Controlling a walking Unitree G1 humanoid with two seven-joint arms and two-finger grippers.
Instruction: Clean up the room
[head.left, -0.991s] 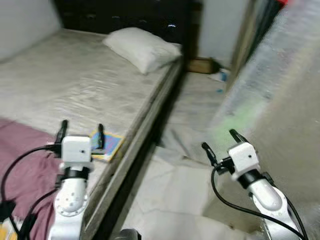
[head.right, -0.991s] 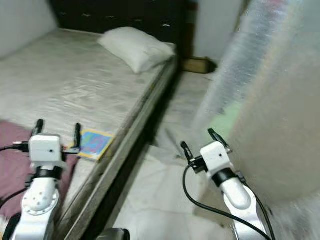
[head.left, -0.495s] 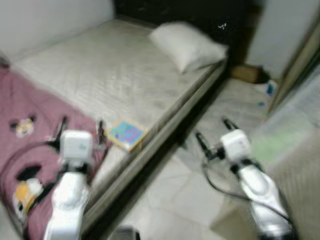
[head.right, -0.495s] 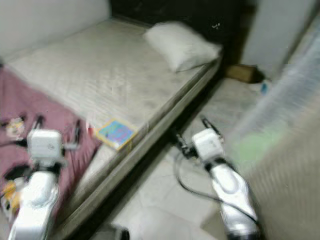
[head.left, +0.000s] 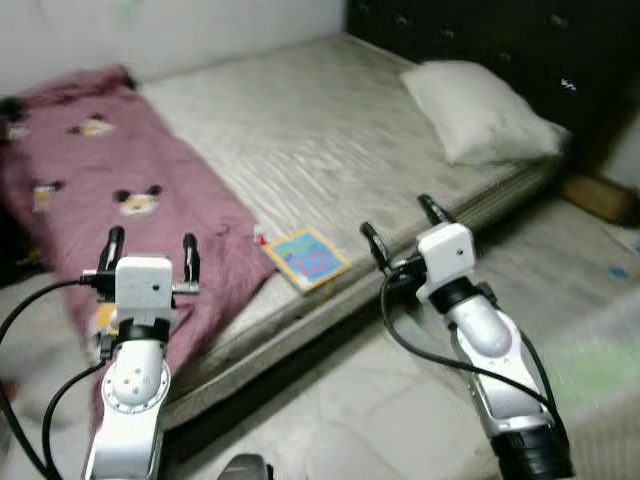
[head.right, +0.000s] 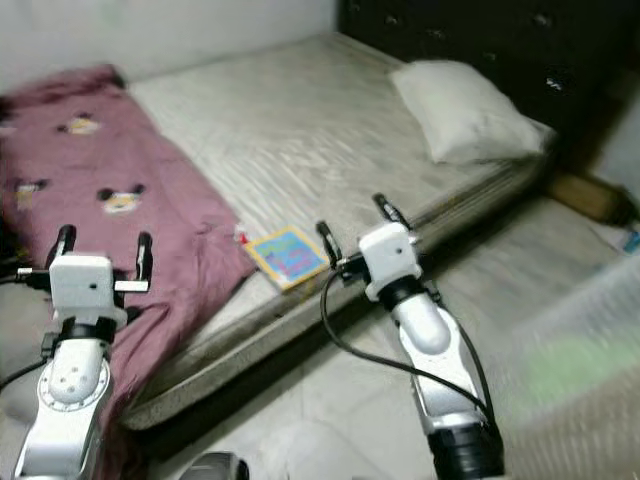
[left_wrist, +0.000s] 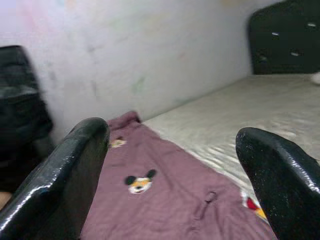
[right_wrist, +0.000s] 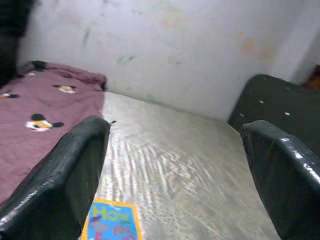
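A colourful book (head.left: 306, 256) lies near the front edge of the bare mattress (head.left: 300, 150), beside a maroon blanket (head.left: 100, 200) printed with cartoon mice that drapes over the edge. A white pillow (head.left: 480, 110) rests at the head end. My left gripper (head.left: 150, 250) hovers open over the blanket's hanging part. Just right of the book, above the mattress edge, my right gripper (head.left: 400, 225) is open and empty. The book's corner (right_wrist: 110, 222) and the blanket (left_wrist: 160, 195) appear between the fingers in the wrist views.
A dark tufted headboard (head.left: 480, 40) stands behind the pillow. A white wall (head.left: 150, 30) runs along the far side of the bed. Pale floor (head.left: 400, 400) lies in front, with a brown box (head.left: 600, 195) at the far right.
The camera has swung left, bringing the blanket and wall into view and leaving only part of the plastic-wrapped thing on the right. Both grippers stay open; the right one now sits closer to the book, the left one farther from it.
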